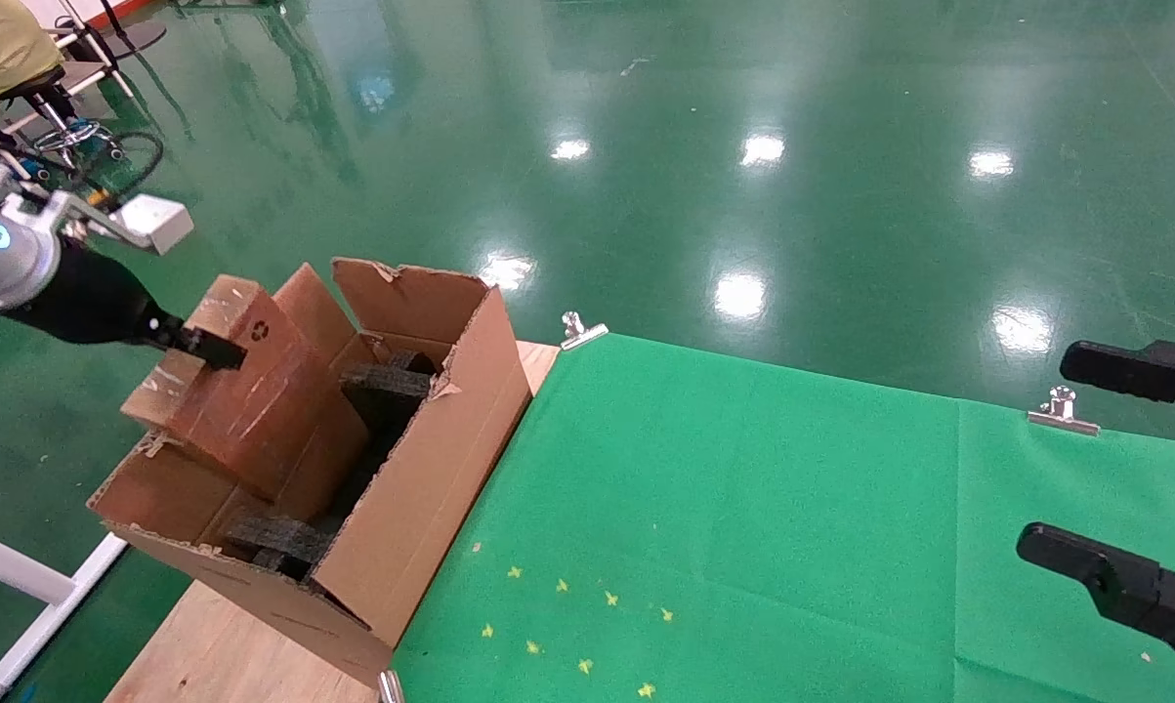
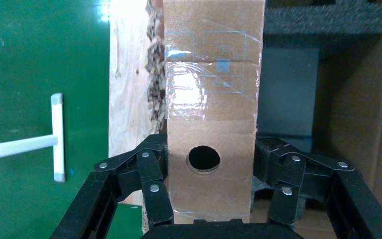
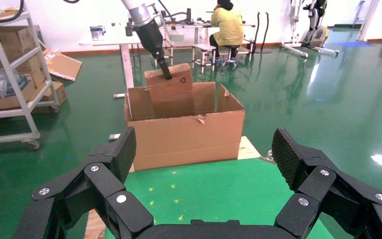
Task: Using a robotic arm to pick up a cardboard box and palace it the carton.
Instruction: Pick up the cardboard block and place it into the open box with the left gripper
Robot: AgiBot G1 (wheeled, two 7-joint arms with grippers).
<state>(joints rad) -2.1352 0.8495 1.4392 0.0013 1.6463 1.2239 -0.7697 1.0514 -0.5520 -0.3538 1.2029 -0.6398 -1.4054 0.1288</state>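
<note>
Left tool clamped on box, fingers on both faces beside its round hole. Box tilts down from the tool into the carton, between two black foam inserts. Right tool wide open, empty, over the surface.

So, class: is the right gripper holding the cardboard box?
No: the right gripper hangs open and empty over the green cloth, while the left gripper clamps the cardboard box.

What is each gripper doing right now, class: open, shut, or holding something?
Left gripper: shut on the cardboard box, held over the carton.
Right gripper: open, holding nothing.
</note>
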